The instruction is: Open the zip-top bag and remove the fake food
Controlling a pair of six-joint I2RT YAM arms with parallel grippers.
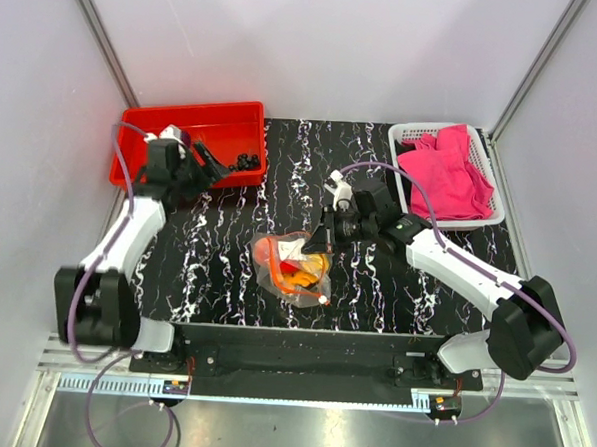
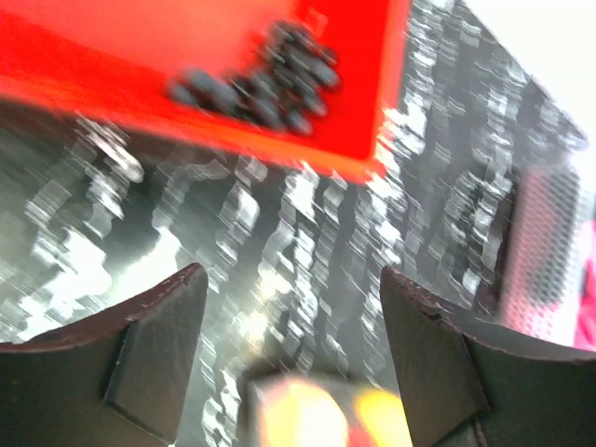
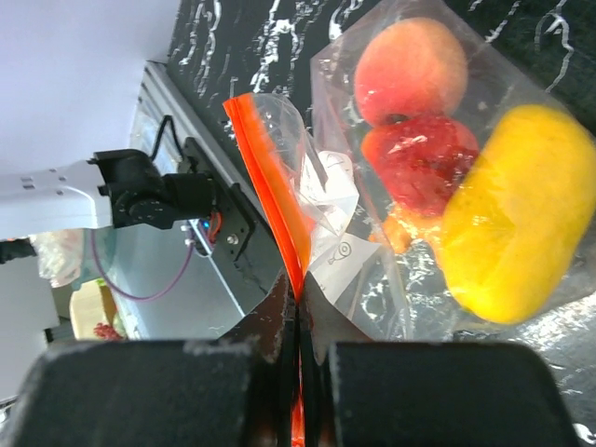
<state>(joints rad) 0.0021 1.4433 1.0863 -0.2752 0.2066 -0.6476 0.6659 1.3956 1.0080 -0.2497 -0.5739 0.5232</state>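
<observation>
The clear zip-top bag (image 1: 294,268) lies on the black marbled table in the middle. Inside it I see the fake food: an orange peach ball (image 3: 410,70), a red piece (image 3: 419,158), a yellow oval fruit (image 3: 512,233) and small orange bits (image 3: 400,228). My right gripper (image 3: 298,303) is shut on the bag's orange-red zip strip (image 3: 270,177) at its mouth; in the top view it (image 1: 330,235) sits at the bag's upper right. My left gripper (image 1: 217,165) is open and empty, up near the red tray, with the bag blurred at the bottom of its view (image 2: 317,414).
A red tray (image 1: 148,126) at the back left holds several small black pieces (image 1: 247,162). A white basket (image 1: 408,139) with a pink cloth (image 1: 446,176) stands at the back right. The left wrist view is motion-blurred.
</observation>
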